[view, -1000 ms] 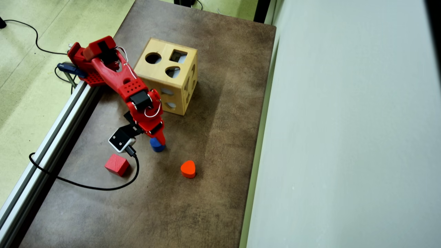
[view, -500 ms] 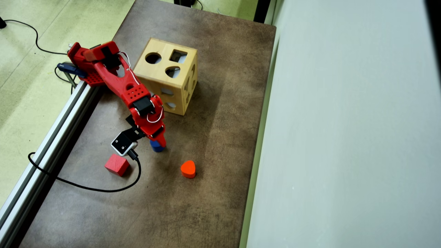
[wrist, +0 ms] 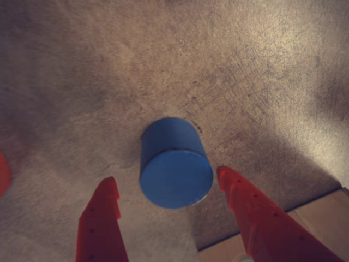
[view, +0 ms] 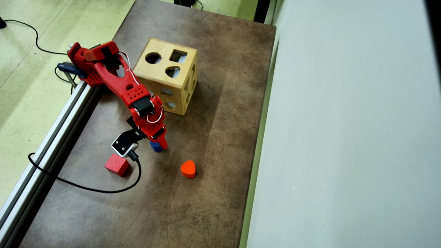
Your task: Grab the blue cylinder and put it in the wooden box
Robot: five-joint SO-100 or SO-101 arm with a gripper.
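**Closing In on the Blue Cylinder**

Comparing the overhead view with the pictures from a moment ago, we see that the arm has pushed a little further out and down over the blue cylinder (view: 156, 147), so that less of the blue shows past the red gripper (view: 159, 146) than before. The cylinder itself has not shifted on the brown desk (view: 213, 193); the red cube (view: 117, 165) and the orange heart block (view: 188, 169) also lie where they lay. We judge this to be the last of the approach: the gripper is being set around the cylinder, and the grasp has not yet been made.

The wrist view tells us what the overhead view cannot. There the cylinder (wrist: 174, 164) stands upright on the desk (wrist: 245, 65) on a flat end, with one finger (wrist: 101, 224) on its left and the other close by its right side. The fingers are spread apart, with a clear gap of desk on the left side of the cylinder, so nothing is clamped. From above, the arm hides this gap altogether.

The overhead view in turn gives the layout. The wooden box (view: 165, 81) sits behind the arm, near its base, well apart from the cylinder, with its round hole on the top face. In the wrist view only a pale wooden corner (wrist: 322, 218) shows at the lower right.

We expect that the closing must be centred, since a round block may roll or tip if pinched off-centre.
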